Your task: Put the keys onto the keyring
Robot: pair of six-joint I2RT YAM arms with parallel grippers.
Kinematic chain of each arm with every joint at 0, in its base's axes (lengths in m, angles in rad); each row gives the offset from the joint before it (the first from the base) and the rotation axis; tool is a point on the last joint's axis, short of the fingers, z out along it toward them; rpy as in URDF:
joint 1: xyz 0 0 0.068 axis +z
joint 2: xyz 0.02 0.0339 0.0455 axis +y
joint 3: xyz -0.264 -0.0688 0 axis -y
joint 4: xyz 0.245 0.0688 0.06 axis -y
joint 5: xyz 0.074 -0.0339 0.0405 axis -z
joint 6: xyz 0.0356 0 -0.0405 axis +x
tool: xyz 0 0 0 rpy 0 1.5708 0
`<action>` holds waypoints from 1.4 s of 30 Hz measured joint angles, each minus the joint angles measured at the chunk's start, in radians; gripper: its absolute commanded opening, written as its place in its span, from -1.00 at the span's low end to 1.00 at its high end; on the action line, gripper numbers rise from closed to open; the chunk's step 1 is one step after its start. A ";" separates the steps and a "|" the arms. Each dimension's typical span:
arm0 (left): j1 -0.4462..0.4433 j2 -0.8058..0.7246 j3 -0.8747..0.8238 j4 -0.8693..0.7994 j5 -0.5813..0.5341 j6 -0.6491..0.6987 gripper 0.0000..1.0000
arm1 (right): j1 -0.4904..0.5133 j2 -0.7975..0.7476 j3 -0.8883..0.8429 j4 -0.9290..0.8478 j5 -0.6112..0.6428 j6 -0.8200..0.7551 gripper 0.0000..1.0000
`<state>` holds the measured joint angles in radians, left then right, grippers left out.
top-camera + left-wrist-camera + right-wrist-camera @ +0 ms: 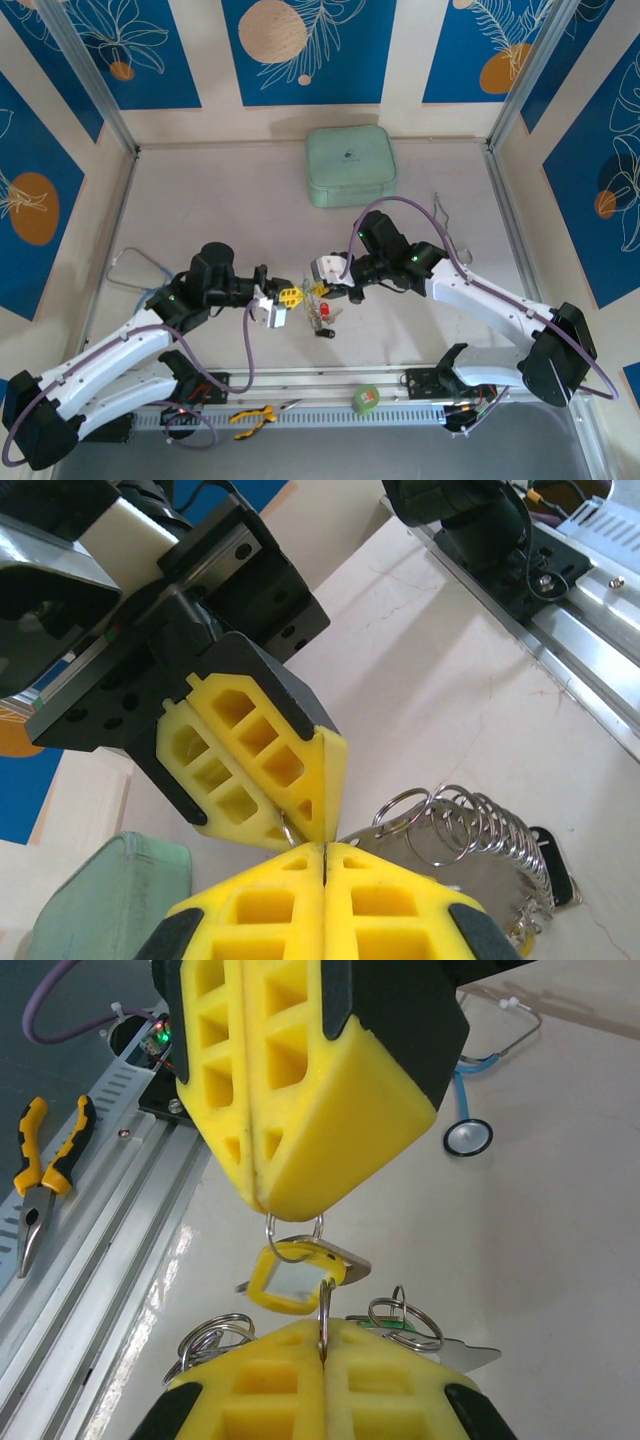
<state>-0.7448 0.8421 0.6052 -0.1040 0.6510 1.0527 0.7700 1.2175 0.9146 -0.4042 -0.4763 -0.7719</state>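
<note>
My left gripper (287, 298) and right gripper (322, 286) meet tip to tip above mid-table, both shut. In the right wrist view, a yellow-tagged key (290, 1282) hangs between them. The left fingers (300, 1110) pinch its small split ring (293, 1230), and my right gripper (322, 1352) pinches a second ring (323, 1310) through the tag. A green-headed key (400, 1326) and loose split rings (208, 1336) lie below. The left wrist view has my left gripper (323, 852), a silver key carrying several rings (450, 825), and a black tag (556, 865). Red keys (322, 316) lie on the table. A thin silvery loop lies partly behind the right arm.
A mint-green pouch (350, 166) sits at the back. The stethoscope (135, 270) lies just behind the left arm. Yellow-handled pliers (252, 415) and a green tape roll (366, 399) rest on the front rail.
</note>
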 measured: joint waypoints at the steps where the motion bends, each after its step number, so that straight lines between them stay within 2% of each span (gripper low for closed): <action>1: -0.003 0.001 0.000 -0.004 -0.005 0.005 -1.00 | 0.002 0.000 0.000 -0.006 0.000 -0.003 -1.00; 8: -0.013 0.005 0.000 -0.009 -0.054 0.031 -1.00 | 0.014 -0.002 0.001 -0.043 0.013 -0.014 -1.00; 42: -0.044 0.016 0.000 -0.010 -0.093 0.108 -1.00 | 0.021 0.046 0.048 -0.083 -0.003 -0.021 -1.00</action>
<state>-0.7887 0.8581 0.6052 -0.1135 0.5575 1.1603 0.7914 1.2636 0.9630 -0.4870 -0.4793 -0.7925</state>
